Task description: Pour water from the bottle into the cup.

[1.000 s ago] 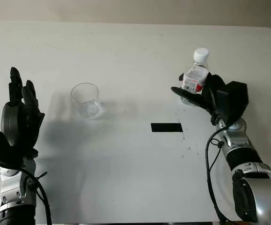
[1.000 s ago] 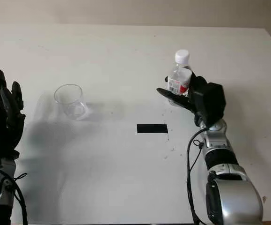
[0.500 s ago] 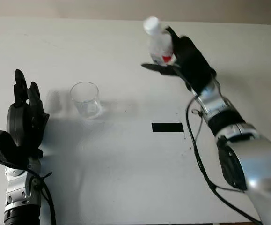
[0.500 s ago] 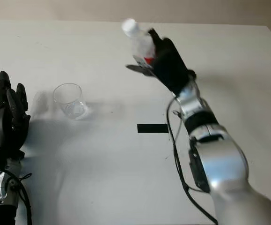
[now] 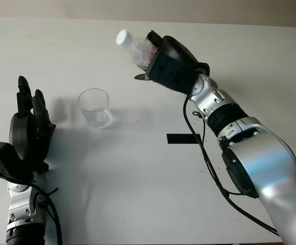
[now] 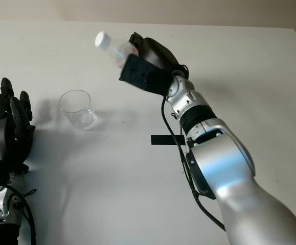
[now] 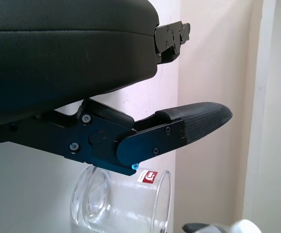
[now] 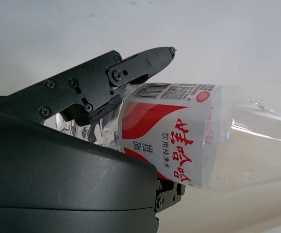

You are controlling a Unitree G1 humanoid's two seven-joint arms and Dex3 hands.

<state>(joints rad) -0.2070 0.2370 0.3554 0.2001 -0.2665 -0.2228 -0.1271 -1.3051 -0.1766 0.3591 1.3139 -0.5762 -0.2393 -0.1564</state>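
Observation:
My right hand [image 5: 160, 64] is shut on a clear plastic bottle [image 5: 135, 48] with a white cap and a red label [image 8: 174, 133]. It holds the bottle in the air, tilted with the cap pointing left toward the cup. The cap is on. An empty clear cup [image 5: 94, 108] stands upright on the white table [image 5: 137, 184], below and to the left of the cap; the left wrist view shows the cup [image 7: 123, 204] close by. My left hand [image 5: 27, 127] is open, raised at the table's left edge, a little left of the cup.
A black strip of tape [image 5: 183, 138] lies on the table right of the cup, under my right forearm. The table's far edge meets a beige wall [image 5: 148, 9].
My right hand has lifted the bottle off the table, carried it left across the table and tipped it toward the cup. The left hand has barely moved.

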